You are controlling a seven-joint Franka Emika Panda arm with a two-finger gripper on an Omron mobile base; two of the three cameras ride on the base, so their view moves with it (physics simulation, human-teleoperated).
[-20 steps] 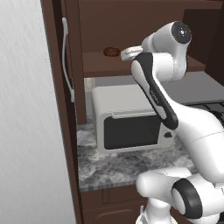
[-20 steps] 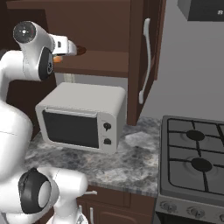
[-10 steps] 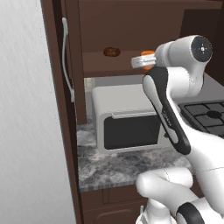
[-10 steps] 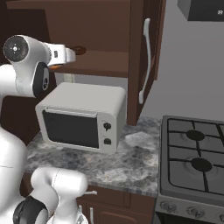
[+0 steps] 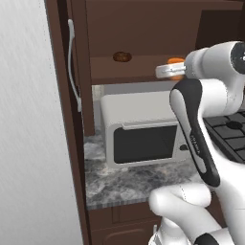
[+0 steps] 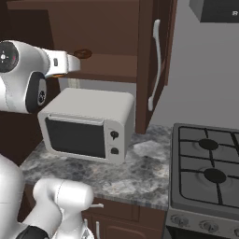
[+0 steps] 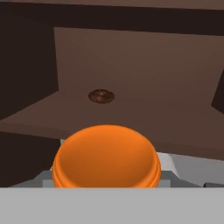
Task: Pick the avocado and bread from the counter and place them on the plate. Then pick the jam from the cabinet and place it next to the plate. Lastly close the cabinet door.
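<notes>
The gripper [image 5: 173, 71], jaws partly closed around the jam [image 7: 105, 156], holds it just in front of the cabinet [image 5: 143, 28] shelf. Best to draw straight back, level, well above the microwave [image 5: 143, 129].

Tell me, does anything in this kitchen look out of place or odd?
Nothing is spilled or broken. The cabinet door hangs open, and the gripper holds the orange jam in front of the shelf, where a dark brown lump sits alone.
</notes>
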